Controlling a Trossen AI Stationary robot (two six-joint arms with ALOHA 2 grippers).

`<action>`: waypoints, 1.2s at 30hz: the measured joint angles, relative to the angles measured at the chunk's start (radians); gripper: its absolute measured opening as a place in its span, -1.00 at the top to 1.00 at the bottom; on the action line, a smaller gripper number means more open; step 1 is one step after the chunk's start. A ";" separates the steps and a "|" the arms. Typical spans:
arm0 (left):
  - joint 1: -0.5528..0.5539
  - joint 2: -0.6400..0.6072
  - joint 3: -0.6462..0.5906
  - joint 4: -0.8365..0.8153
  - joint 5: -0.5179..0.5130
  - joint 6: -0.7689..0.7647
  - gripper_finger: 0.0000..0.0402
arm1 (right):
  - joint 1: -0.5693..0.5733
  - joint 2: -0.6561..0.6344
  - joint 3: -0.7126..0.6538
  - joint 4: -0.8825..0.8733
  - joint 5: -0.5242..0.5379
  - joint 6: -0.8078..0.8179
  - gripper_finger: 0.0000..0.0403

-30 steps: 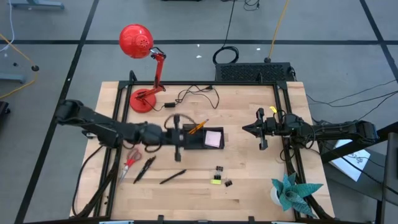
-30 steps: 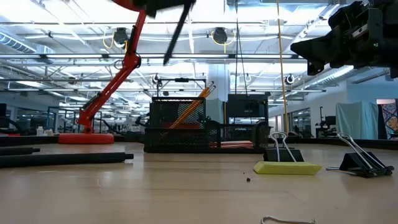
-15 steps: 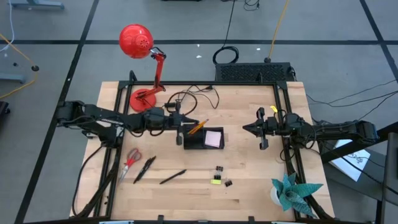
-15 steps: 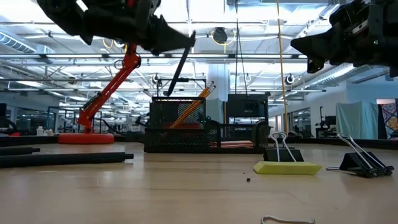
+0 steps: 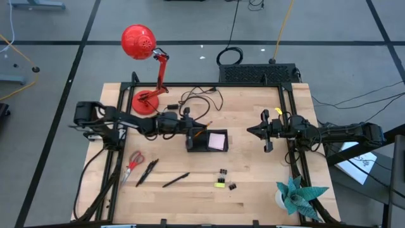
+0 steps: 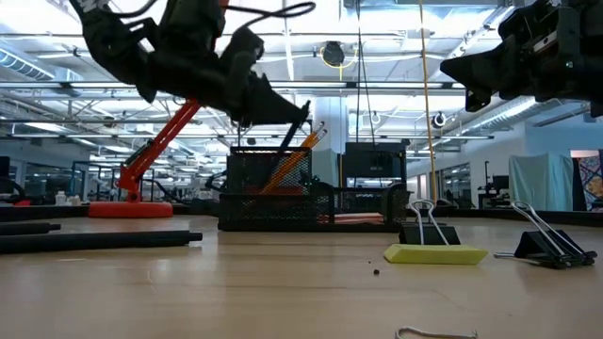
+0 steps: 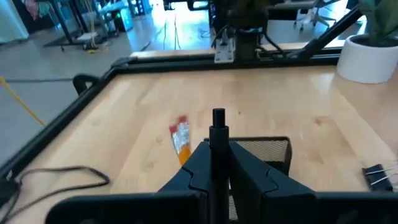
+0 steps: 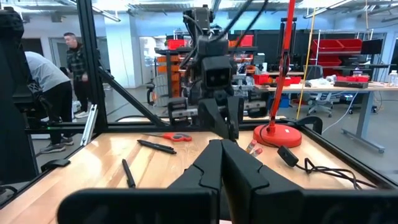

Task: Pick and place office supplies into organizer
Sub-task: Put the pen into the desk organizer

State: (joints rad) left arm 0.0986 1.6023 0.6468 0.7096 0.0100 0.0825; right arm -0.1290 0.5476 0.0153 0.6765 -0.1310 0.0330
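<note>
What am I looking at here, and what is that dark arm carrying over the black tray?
These are four cameras on one moment: one above the table, one at table-top height, one on each arm's wrist. Two dark robot arms work at a wooden table. The left pincer is shut on a black pen, held over the tall compartment of the black mesh organizer, where orange pencils already stand. The right pincer waits shut, holding nothing. Loose on the table lie red-handled scissors, two more pens, binder clips and a yellow-green piece. The red lamp and teal paper plant are only decoration.
</note>
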 joint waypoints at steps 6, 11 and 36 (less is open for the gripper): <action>-0.001 0.045 0.000 -0.004 -0.012 -0.034 0.79 | 0.000 0.000 0.000 0.000 0.000 0.000 0.98; -0.001 0.050 0.000 -0.003 -0.011 -0.062 0.81 | 0.000 0.000 0.000 0.000 0.000 0.000 0.98; -0.251 -0.275 0.284 -0.959 -0.284 -0.142 0.20 | 0.000 0.000 0.000 0.000 -0.002 0.008 0.98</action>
State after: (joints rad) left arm -0.1526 1.3272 0.9311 -0.2496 -0.2745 -0.0592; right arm -0.1289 0.5472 0.0151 0.6769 -0.1327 0.0410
